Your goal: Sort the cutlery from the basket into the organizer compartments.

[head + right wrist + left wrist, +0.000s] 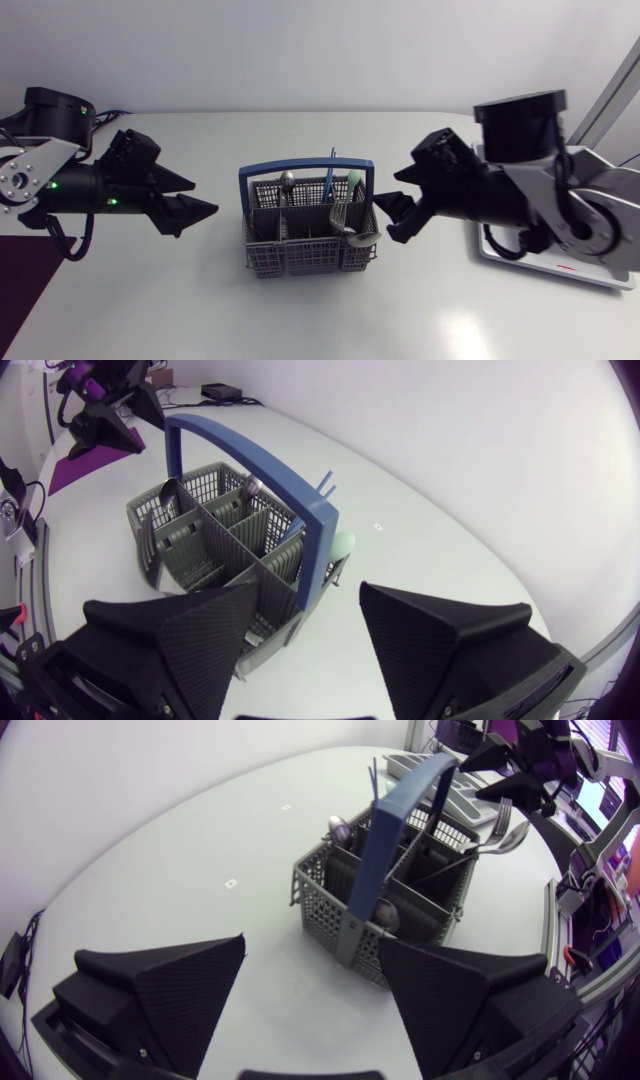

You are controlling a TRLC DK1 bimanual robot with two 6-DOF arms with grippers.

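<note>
Cutlery stands in basket; organizer contents hidden; sorting seemingly unstarted. Left gripper, right gripper wide open, empty, flanking basket.

The white counter has a smooth, matte top under even, soft light. A paler bright patch lies on it. Two tiny marks, perhaps tape, dot its surface.
</note>
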